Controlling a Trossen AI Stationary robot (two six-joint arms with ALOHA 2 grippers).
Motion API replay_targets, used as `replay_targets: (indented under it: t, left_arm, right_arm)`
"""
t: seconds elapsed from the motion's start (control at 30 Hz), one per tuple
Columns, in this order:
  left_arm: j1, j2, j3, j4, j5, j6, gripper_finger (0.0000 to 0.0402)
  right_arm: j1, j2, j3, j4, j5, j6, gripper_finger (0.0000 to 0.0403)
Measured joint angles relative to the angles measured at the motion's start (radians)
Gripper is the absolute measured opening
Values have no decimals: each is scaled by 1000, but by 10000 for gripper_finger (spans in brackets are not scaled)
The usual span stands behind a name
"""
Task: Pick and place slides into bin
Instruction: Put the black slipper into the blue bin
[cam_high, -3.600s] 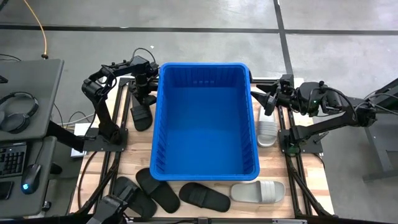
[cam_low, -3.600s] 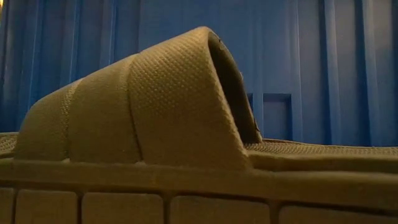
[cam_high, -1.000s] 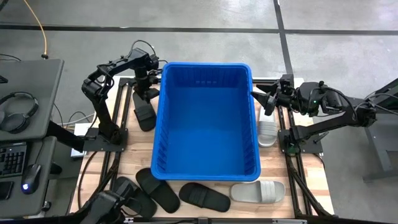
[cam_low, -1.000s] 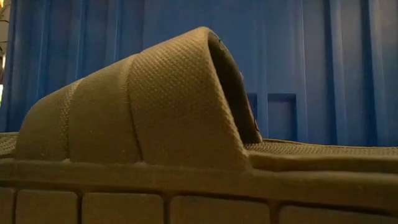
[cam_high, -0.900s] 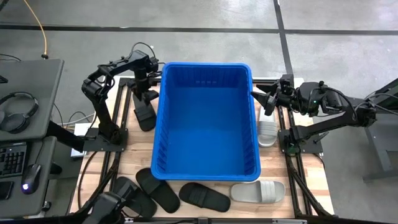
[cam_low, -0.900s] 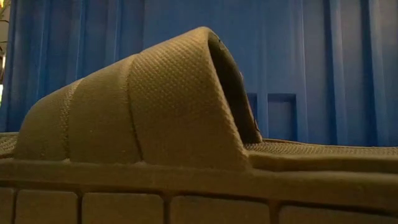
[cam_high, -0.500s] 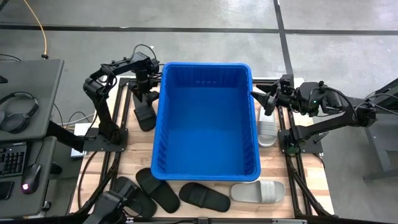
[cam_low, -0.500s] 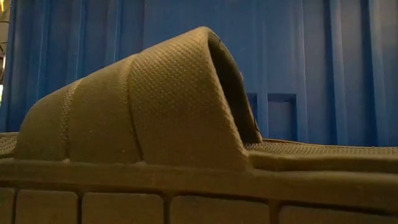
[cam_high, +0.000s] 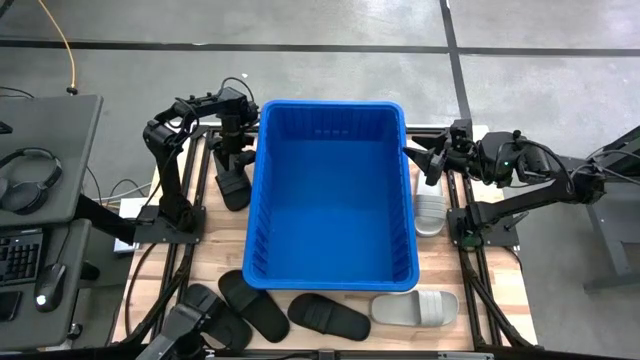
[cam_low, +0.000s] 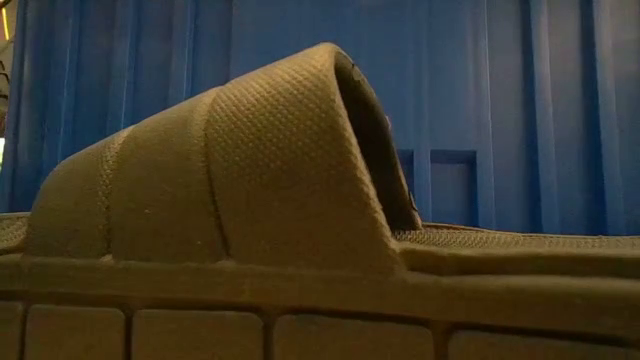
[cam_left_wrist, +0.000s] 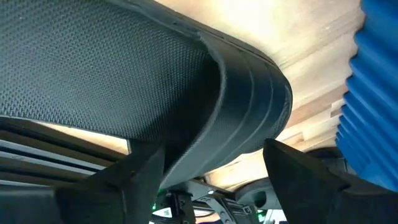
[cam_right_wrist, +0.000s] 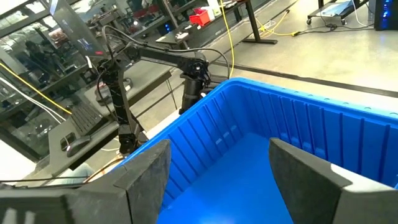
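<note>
A black slide (cam_high: 232, 182) lies sole down on the table, left of the blue bin (cam_high: 330, 262). My left gripper (cam_high: 233, 152) points steeply down over it, open. In the left wrist view its fingers (cam_left_wrist: 144, 169) stand on either side of the slide's wide strap (cam_left_wrist: 245, 106). My right gripper (cam_high: 421, 164) hangs open and holding nothing above the bin's right rim; its wrist view looks into the bin (cam_right_wrist: 261, 149). A grey slide (cam_high: 428, 210) lies on the table right of the bin. My left gripper comes from above, slanting down, with its two fingers astride the black slide's strap (cam_left_wrist: 205, 155), one on each side. I cannot tell whether the fingers touch the strap. The slide lies flat on the table.
Three black slides (cam_high: 255, 305) and one grey slide (cam_high: 415, 305) lie along the table's near edge. One slide (cam_low: 250, 200) fills the low view in front of the bin's wall (cam_low: 500, 100). A desk with headphones (cam_high: 30, 180) stands left of the table.
My left gripper has stayed low over the black slide left of the bin. The slide has shifted slightly toward the bin.
</note>
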Motion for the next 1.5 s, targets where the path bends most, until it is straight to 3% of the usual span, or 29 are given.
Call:
replay_targets:
  t: [0.5,1.13,1.5]
  left_arm:
    - [0,0,0,34,12,-98,174]
    - [-31,50,18,-14,10,-111,178]
    - [-32,57,23,-20,27,-110,97]
  right_arm:
    - [0,0,0,0,8,-7,261]
    - [0,0,0,0,2,-3,261]
    - [0,0,0,0,7,-14,261]
